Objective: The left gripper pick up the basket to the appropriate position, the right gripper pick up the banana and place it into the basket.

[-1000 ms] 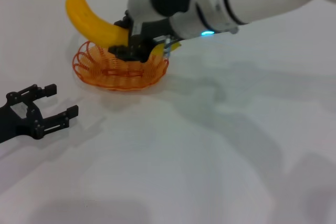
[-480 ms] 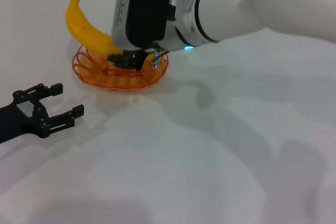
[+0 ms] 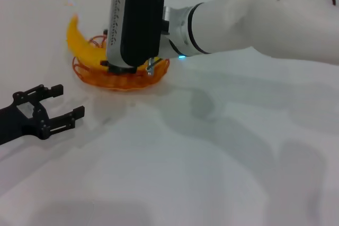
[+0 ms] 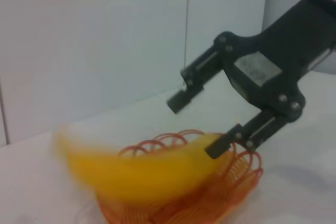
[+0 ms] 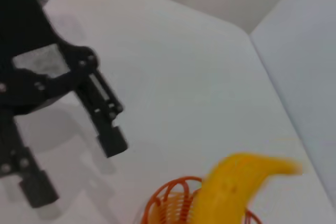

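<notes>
While the big white right arm point(image 3: 254, 19) reaches in across the table point(image 3: 212, 152), the left gripper point(image 3: 50, 110) sits nearest to me, low at about eight o'clock in the head view, resting just above the white surface with its two black fingers spread apart and nothing between them. It is well apart from the basket point(image 3: 122, 78), which stands on the table farther back at around eleven o'clock, an oval of orange wire loops with a scalloped rim. The banana point(image 3: 82, 43) lies across the basket with one end sticking out past the rim toward ten o'clock, blurred in every view, so I cannot tell exactly how it rests on the wire. The right gripper point(image 3: 124, 68) hangs right over the basket, its black wrist housing hiding most of the fingers from the head camera, with a blue light glowing on the wrist behind it. From the left wrist camera the right gripper point(image 4: 202, 124) shows plainly: its fingers are parted wide, one up in the air and the other just beside the near end of the banana point(image 4: 142, 174), which stretches across the basket point(image 4: 231, 182) below, no longer pinched between them. The right wrist camera shows the banana point(image 5: 236, 187) over the orange rim point(image 5: 168, 198), with black fingers point(image 5: 107, 121) open above the table point(image 5: 184, 77).
</notes>
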{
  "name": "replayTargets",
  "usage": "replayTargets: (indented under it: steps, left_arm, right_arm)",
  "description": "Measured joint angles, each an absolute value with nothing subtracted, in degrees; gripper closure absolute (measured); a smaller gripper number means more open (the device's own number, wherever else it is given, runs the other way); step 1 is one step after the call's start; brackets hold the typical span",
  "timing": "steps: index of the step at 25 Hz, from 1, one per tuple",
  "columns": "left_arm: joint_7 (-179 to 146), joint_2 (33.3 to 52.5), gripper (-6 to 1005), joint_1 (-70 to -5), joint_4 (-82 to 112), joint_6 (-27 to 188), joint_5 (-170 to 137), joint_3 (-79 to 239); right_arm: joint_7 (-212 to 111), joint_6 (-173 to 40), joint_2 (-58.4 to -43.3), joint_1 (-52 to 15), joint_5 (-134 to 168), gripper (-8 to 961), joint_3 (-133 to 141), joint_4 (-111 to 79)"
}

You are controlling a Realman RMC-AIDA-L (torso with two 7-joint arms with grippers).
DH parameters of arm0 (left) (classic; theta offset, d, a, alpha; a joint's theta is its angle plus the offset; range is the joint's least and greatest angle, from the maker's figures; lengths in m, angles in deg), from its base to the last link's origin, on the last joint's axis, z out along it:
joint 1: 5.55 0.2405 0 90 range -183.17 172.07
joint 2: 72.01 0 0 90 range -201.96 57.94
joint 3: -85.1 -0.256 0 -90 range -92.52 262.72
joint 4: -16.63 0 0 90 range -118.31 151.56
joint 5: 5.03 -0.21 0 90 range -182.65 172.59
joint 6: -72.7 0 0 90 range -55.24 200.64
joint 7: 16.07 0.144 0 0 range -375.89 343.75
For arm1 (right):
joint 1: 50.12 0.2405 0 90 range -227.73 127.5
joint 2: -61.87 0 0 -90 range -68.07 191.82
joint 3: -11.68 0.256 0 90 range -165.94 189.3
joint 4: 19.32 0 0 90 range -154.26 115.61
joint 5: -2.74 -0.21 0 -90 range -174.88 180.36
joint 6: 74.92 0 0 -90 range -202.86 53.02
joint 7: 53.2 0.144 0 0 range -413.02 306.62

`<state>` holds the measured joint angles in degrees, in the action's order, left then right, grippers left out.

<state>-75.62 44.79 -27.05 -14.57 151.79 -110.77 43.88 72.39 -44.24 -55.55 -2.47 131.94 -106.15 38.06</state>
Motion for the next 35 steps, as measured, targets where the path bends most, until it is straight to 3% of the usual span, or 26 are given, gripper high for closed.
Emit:
replayTargets:
  steps: [7, 13, 20, 35]
  left_arm:
    - [-75.5, 44.79, 199, -26.5, -14.6, 151.8, -110.8, 43.9]
    - [-75.3, 44.79, 199, -26.1, -14.6, 151.8, -110.8, 43.9]
    - [-75.3, 44.88, 199, -25.9, -14.6, 151.8, -110.8, 43.9]
    - [-74.6, 44.93, 199, -25.6, -14.6, 151.8, -110.1, 44.6]
  right_arm:
    - [72.5, -45.4, -55.36, -3.8, 131.8, 231, -105.8, 39.7]
    - [68.9, -38.8, -55.01, -13.0, 131.3, 104, -99.9, 51.8]
    - [54.9, -30.9, -54.98, -21.2, 117.4, 112, -90.3, 52.0]
    - [31.8, -19.0, -54.58, -20.7, 98.2, 119, -70.1, 23.6]
